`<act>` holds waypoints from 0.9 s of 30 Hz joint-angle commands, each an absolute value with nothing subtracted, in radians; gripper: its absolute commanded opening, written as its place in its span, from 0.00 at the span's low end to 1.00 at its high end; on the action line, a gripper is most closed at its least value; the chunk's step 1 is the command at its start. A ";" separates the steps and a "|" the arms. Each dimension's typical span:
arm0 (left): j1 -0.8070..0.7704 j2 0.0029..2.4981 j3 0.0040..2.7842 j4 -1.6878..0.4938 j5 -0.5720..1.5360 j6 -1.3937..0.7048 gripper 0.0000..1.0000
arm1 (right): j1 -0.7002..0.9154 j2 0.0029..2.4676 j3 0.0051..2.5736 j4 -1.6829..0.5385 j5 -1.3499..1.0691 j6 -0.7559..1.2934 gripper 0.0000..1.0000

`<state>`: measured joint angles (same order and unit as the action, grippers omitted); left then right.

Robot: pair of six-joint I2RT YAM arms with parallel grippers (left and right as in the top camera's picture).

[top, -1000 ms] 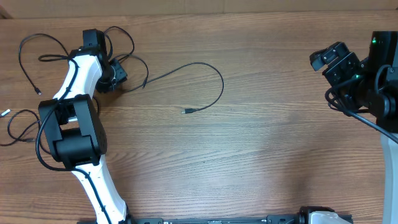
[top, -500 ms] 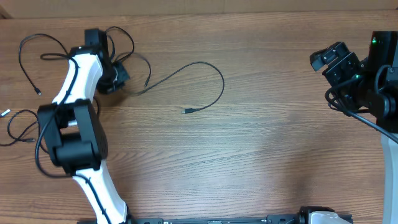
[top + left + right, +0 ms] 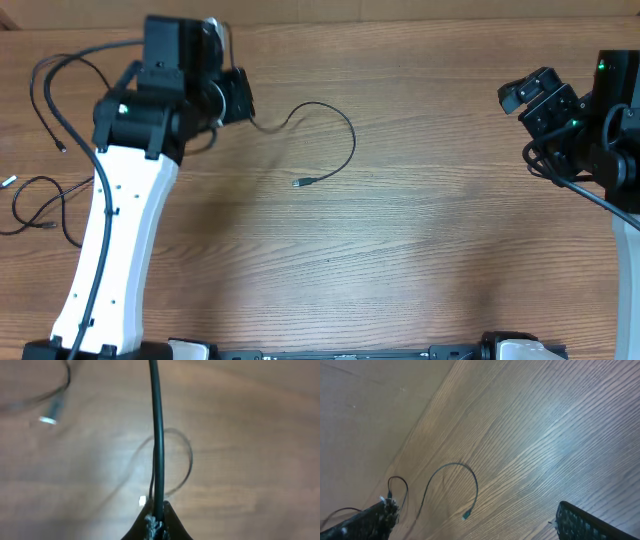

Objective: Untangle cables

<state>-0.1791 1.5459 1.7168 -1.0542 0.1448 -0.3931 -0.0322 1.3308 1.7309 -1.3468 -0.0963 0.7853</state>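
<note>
One thin black cable (image 3: 354, 140) is pinched in the left gripper (image 3: 157, 519), its smooth arc laid on the wood-grain table (image 3: 420, 250). Two looped cables (image 3: 38, 180) are seen far left; the right gripper (image 3: 527, 92) is spread.

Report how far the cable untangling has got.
Done: none yet; one cable lies toward the table's middle. In hand: left pincer shut on it. Left: two more cables lie looped at the table's left edge, partly behind the arm. Right pincer open, idle.
</note>
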 commanded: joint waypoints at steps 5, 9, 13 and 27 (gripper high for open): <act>-0.211 1.531 1.715 -1.264 0.071 -0.457 0.04 | -0.035 1.327 1.734 -1.341 -0.086 0.780 1.00; -0.211 1.531 1.715 -1.359 0.078 -0.450 0.04 | -0.035 1.327 1.734 -1.341 -0.086 0.780 1.00; -0.211 1.531 1.703 -1.394 0.137 -0.379 0.04 | -0.035 1.327 1.734 -1.341 -0.086 0.780 1.00; -0.211 1.531 1.460 -1.340 0.295 -0.512 0.04 | -0.035 1.327 1.734 -1.341 -0.086 0.780 1.00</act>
